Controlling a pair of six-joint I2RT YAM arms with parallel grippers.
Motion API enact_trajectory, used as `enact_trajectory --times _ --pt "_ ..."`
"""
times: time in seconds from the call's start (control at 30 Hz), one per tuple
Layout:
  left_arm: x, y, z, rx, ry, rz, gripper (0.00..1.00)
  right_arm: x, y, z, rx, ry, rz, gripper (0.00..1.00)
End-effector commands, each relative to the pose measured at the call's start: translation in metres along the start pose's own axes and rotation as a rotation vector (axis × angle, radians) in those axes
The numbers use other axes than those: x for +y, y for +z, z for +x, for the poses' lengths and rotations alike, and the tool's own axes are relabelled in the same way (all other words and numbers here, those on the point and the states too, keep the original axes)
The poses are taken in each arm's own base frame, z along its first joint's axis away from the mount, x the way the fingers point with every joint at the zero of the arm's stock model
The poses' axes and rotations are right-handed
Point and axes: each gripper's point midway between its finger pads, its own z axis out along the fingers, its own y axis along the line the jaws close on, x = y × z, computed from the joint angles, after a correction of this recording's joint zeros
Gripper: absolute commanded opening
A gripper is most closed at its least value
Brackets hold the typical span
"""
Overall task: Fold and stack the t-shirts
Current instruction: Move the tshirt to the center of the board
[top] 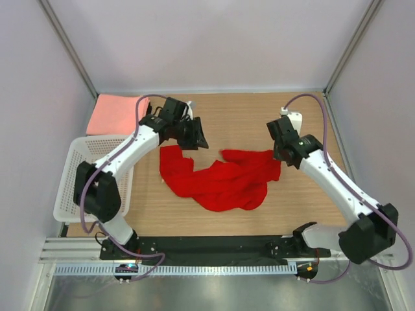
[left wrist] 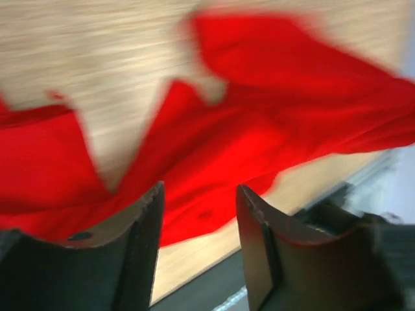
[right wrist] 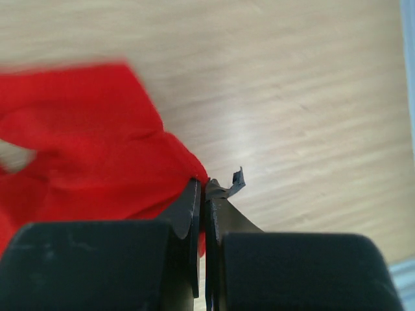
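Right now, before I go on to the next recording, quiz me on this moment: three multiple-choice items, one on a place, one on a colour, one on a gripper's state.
1. Where does the folded salmon-pink t-shirt lie?
A. At the far left corner of the table, beyond the white basket
B. Inside the basket
C. Under the right arm

2. What colour is the crumpled t-shirt mid-table?
A. Black
B. Red
C. White

3. How is the right gripper?
A. Open over bare wood
B. Shut on the crumpled t-shirt's edge
C. Out of view

Answers:
1 A: the top view shows it lying flat in that corner.
2 B: all three views show bright red cloth.
3 B: the right wrist view shows the jaws together with red cloth pinched at their tips.
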Motion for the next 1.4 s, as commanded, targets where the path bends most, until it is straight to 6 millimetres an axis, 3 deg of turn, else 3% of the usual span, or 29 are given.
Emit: enact_trajectory --times 0.0,0.03,0.07,0.17,0.2,0.3,0.37,0.47,0.5,0.53,0.6,0.63,0.8,0.93,1.03,1.17,1.37 --pt "0.033 -0.008 -0.015 -0.076 0.038 -0.147 0.52 -0.046 0.045 0.019 0.074 0.086 0.176 0.01" --pt "0.045 -0.007 -0.016 -0.086 0.027 -0.19 0.54 -0.058 0.058 0.024 0.106 0.119 0.204 0.01" --pt "0.053 -0.007 -0.018 -0.091 0.015 -0.201 0.55 -0.056 0.072 0.031 0.15 0.121 0.203 0.01" --pt "0.072 0.001 -0.013 -0.061 -0.006 -0.247 0.55 -0.055 0.097 0.027 0.179 0.149 0.223 0.04" --pt "0.078 0.004 -0.01 -0.046 -0.013 -0.266 0.55 -0.053 0.1 0.027 0.195 0.15 0.22 0.14" --pt "0.107 0.01 -0.002 -0.02 -0.052 -0.392 0.55 -0.047 0.101 0.017 0.205 0.155 0.206 0.24" --pt "0.127 0.013 -0.002 -0.015 -0.09 -0.433 0.56 -0.042 0.097 -0.004 0.164 0.173 0.178 0.3" --pt "0.153 0.022 -0.016 -0.023 -0.16 -0.454 0.55 -0.022 0.1 -0.036 0.1 0.2 0.082 0.42" --pt "0.158 0.024 -0.02 -0.021 -0.186 -0.457 0.55 -0.011 0.111 -0.034 0.135 0.193 0.052 0.43" --pt "0.163 0.022 -0.034 -0.044 -0.209 -0.457 0.55 -0.002 0.112 -0.05 0.113 0.199 0.02 0.43" --pt "0.174 0.03 -0.041 -0.039 -0.223 -0.484 0.55 0.018 0.124 -0.052 0.125 0.157 -0.014 0.43" --pt "0.178 0.03 -0.042 -0.027 -0.218 -0.505 0.55 0.031 0.137 -0.056 0.144 0.133 -0.028 0.43" --pt "0.183 0.043 -0.07 -0.049 -0.164 -0.522 0.56 0.08 0.16 -0.051 0.179 0.0 -0.064 0.44" --pt "0.187 0.05 -0.071 -0.033 -0.154 -0.524 0.55 0.082 0.178 -0.051 0.224 -0.03 -0.073 0.44" --pt "0.195 0.06 -0.064 -0.002 -0.149 -0.535 0.55 0.109 0.181 -0.046 0.236 -0.056 -0.197 0.44" --pt "0.194 0.074 -0.055 0.047 -0.146 -0.49 0.55 0.131 0.183 -0.039 0.224 -0.111 -0.206 0.45" --pt "0.199 0.085 -0.056 0.051 -0.143 -0.482 0.55 0.134 0.201 -0.023 0.256 -0.108 -0.154 0.45"
